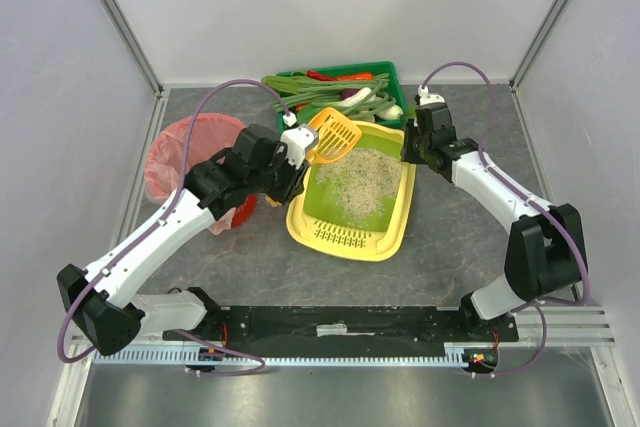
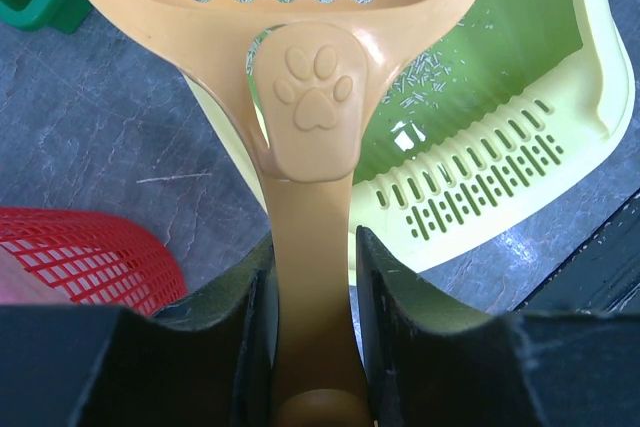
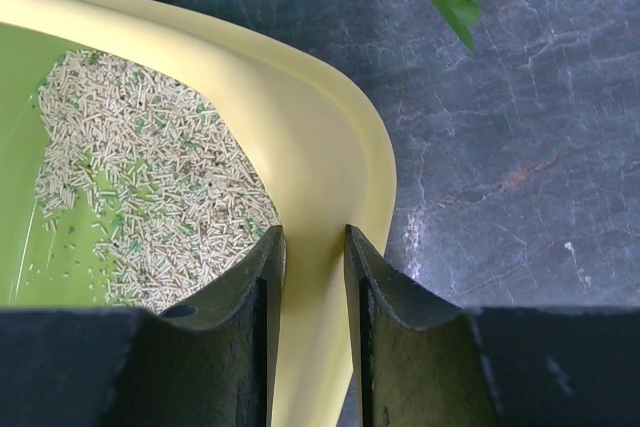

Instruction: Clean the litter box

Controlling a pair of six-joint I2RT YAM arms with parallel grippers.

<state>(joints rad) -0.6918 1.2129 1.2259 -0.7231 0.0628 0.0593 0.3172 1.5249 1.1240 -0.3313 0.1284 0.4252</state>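
Litter box (image 1: 404,203), rounded-rectangular tray with yellow rim and lime-green inside, set flat and turned slightly askew, slotted yellow ledge (image 1: 345,238) at the near end, pale grainy litter (image 1: 360,182) spread toward the far end

Bright, even overhead light fills all three views, with soft shadows. Small glare spots sit on the litter box (image 2: 500,117) and the scoop (image 2: 310,97); the wrist views' bottom edges blur.

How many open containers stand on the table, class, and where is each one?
3: the yellow litter box at the centre, the green crate of vegetables just behind it, and the red bin to its left. None appears to be hidden.
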